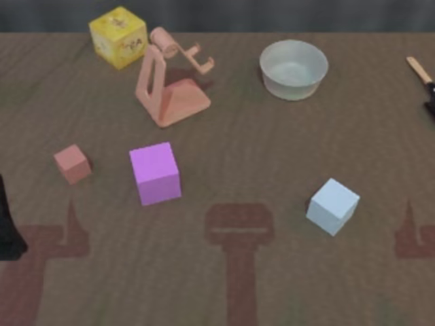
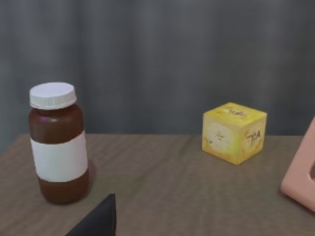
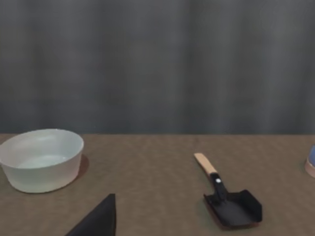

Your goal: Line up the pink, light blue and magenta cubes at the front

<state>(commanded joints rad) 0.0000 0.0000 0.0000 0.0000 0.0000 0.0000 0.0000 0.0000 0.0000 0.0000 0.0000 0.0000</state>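
Top view shows the three cubes standing apart on the brown table (image 1: 272, 136). At the left sits the pink cube (image 1: 72, 164), the smallest one; just to its right is the magenta cube (image 1: 155, 172), the largest. Well away at the right, a bit nearer the front edge, sits the light blue cube (image 1: 332, 206). Behind them are a yellow printed cube (image 1: 118, 37), a salmon-pink stand (image 1: 170, 80) with a hooked arm and a pale bowl (image 1: 293, 68). My left arm (image 1: 9, 227) is only a dark shape at the left edge; no gripper touches a cube.

Left wrist view shows a brown bottle (image 2: 58, 143) with a white cap and the yellow cube – only one dark fingertip (image 2: 98, 220) is in view, so I cannot tell how far the left gripper is open.

Right wrist view shows the bowl and a small black shovel (image 3: 227, 197) with a wooden handle. Again only one dark fingertip (image 3: 98, 220) is visible – I cannot tell the right gripper's opening.
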